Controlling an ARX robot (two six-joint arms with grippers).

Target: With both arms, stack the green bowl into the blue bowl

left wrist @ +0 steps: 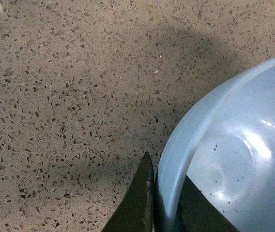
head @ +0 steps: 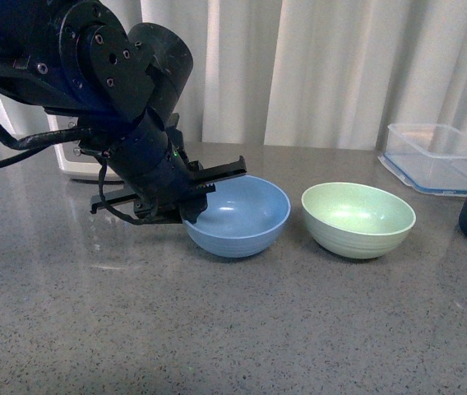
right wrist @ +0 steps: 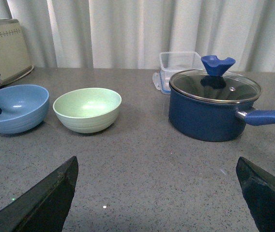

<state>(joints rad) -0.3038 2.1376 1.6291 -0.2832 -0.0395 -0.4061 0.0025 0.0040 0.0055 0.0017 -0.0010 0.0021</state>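
Note:
The blue bowl (head: 242, 218) sits on the grey speckled table, left of the green bowl (head: 358, 219). My left gripper (head: 194, 197) is shut on the blue bowl's left rim, one finger inside and one outside. In the left wrist view the blue bowl (left wrist: 234, 159) fills one side, its rim pinched between my dark fingers (left wrist: 137, 203). In the right wrist view the blue bowl (right wrist: 14, 108) and the green bowl (right wrist: 87, 109) stand side by side, well ahead of my open, empty right gripper (right wrist: 159, 193). The right gripper is out of the front view.
A dark navy pot (right wrist: 214, 107) with a glass lid and blue handle stands right of the green bowl. A clear rectangular container (head: 432, 156) sits behind it. A white appliance (head: 77, 160) is at the back left. White curtains hang behind the table.

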